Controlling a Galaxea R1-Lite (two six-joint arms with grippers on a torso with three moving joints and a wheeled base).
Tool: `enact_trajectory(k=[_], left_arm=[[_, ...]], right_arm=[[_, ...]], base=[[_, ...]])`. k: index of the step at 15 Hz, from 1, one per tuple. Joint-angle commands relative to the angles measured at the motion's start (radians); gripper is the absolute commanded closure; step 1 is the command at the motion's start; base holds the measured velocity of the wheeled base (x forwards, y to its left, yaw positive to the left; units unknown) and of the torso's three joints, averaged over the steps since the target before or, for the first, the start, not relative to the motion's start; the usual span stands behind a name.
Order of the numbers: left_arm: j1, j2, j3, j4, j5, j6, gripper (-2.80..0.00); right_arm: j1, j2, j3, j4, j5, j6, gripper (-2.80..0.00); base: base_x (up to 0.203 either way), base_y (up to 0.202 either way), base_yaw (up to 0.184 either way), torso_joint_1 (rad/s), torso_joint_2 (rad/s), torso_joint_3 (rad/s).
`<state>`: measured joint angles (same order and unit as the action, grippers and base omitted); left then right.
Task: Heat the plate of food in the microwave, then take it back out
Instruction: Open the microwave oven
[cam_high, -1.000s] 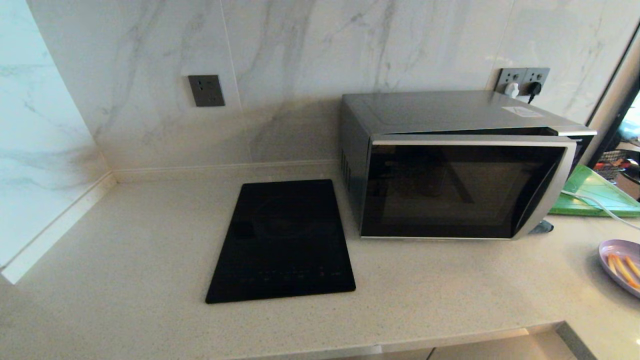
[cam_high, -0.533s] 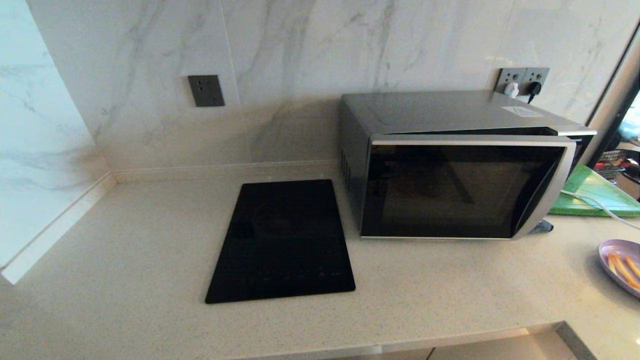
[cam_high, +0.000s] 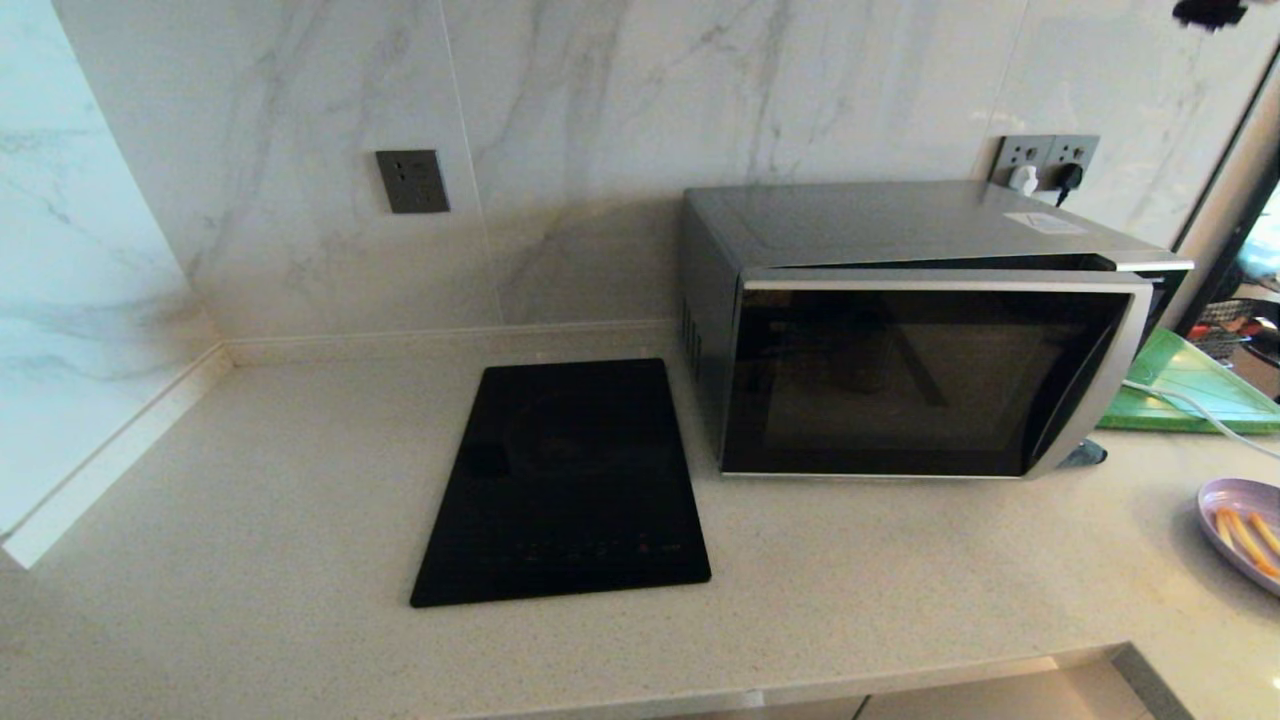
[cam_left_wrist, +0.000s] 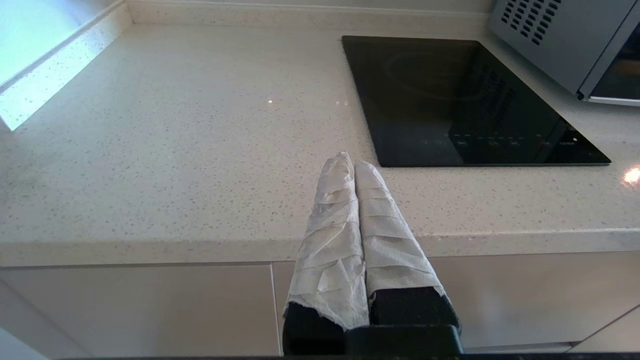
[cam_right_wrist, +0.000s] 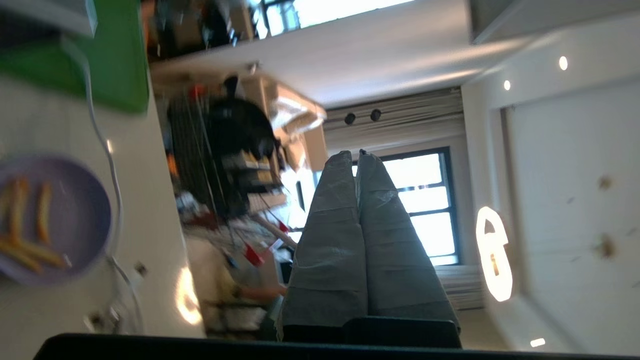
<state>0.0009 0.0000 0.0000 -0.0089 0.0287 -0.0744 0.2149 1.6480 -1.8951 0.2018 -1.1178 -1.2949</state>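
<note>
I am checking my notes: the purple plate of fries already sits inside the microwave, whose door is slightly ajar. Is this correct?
Not quite. The plate of food sits on the countertop, right of the microwave, as the head view shows. The door is indeed slightly ajar.

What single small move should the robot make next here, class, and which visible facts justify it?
Probably swing the right pincer toward the plate of food and open it. Its fingers are pressed shut on nothing and aimed out into the room, while the plate sits on the countertop, right of the microwave, whose door already stands slightly ajar. The left pincer is shut, at the counter's front edge.
</note>
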Motion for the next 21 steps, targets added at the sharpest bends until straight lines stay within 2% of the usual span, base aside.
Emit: enact_trajectory(k=[1, 3, 4, 5, 6, 8, 11, 14, 16, 19, 21], left_arm=[[0.001, 0.002, 0.0, 0.0, 0.0, -0.001, 0.0], [0.001, 0.002, 0.0, 0.0, 0.0, -0.001, 0.0], [0.001, 0.002, 0.0, 0.0, 0.0, -0.001, 0.0], [0.001, 0.002, 0.0, 0.0, 0.0, -0.001, 0.0], [0.001, 0.002, 0.0, 0.0, 0.0, -0.001, 0.0], [0.001, 0.002, 0.0, 0.0, 0.0, 0.0, 0.0], [0.001, 0.002, 0.0, 0.0, 0.0, -0.001, 0.0], [0.001, 0.002, 0.0, 0.0, 0.0, -0.001, 0.0], [0.001, 0.002, 0.0, 0.0, 0.0, -0.001, 0.0], [0.001, 0.002, 0.0, 0.0, 0.0, -0.001, 0.0], [0.001, 0.002, 0.0, 0.0, 0.0, 0.001, 0.0]], right_arm=[[-0.064, -0.02, 0.101, 0.069, 0.045, 0.014, 0.0], [-0.072, -0.032, 0.118, 0.087, 0.248, 0.129, 0.0], [-0.072, -0.037, 0.114, 0.104, 0.406, 0.207, 0.0], [-0.072, -0.044, 0.105, 0.125, 0.597, 0.317, 0.0], [-0.071, -0.053, 0.082, 0.141, 0.741, 0.479, 0.0], [-0.071, -0.061, 0.001, 0.175, 0.86, 0.75, 0.0], [-0.117, -0.048, -0.048, 0.21, 0.909, 1.153, 0.0], [-0.191, -0.018, -0.062, 0.281, 0.893, 1.443, 0.0], [-0.234, -0.007, -0.068, 0.326, 0.876, 1.545, 0.0], [-0.26, 0.02, -0.074, 0.34, 0.867, 1.64, 0.0], [-0.257, 0.044, -0.075, 0.357, 0.781, 1.674, 0.0]], base=[[0.0, 0.0, 0.0, 0.0, 0.0, 0.0], [0.0, 0.0, 0.0, 0.0, 0.0, 0.0], [0.0, 0.0, 0.0, 0.0, 0.0, 0.0], [0.0, 0.0, 0.0, 0.0, 0.0, 0.0], [0.0, 0.0, 0.0, 0.0, 0.0, 0.0], [0.0, 0.0, 0.0, 0.0, 0.0, 0.0], [0.0, 0.0, 0.0, 0.0, 0.0, 0.0], [0.0, 0.0, 0.0, 0.0, 0.0, 0.0], [0.0, 0.0, 0.0, 0.0, 0.0, 0.0], [0.0, 0.0, 0.0, 0.0, 0.0, 0.0], [0.0, 0.0, 0.0, 0.0, 0.0, 0.0]])
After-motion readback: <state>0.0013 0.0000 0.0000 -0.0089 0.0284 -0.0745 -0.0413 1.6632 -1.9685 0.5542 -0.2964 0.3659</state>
